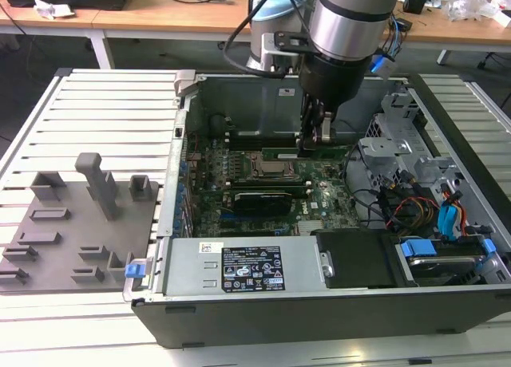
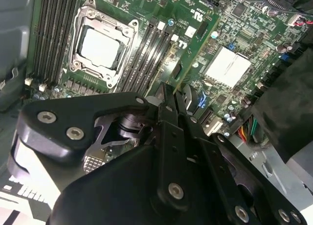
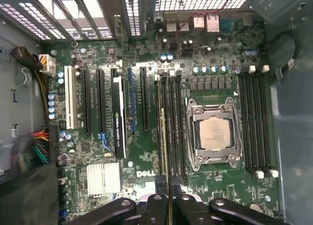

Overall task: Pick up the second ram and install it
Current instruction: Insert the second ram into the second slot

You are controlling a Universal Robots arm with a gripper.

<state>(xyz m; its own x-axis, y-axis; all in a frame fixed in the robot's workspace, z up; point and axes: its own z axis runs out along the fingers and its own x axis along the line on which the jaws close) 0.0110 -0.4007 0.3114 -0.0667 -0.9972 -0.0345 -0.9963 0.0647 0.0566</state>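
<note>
The second ram is a long green stick, held level over the motherboard inside the open computer case. My gripper is shut on it from above. In the second wrist view the ram runs out from between the black fingers, above the dark memory slots beside the processor socket. The first wrist view shows the ram edge-on, lined up along the slots next to the socket, with my gripper clamped around its middle.
A grey fixture with upright blocks lies at the exterior view's left. In the case, a power supply sits at the front and a drive cage with cables at the right. A black card stands in an expansion slot.
</note>
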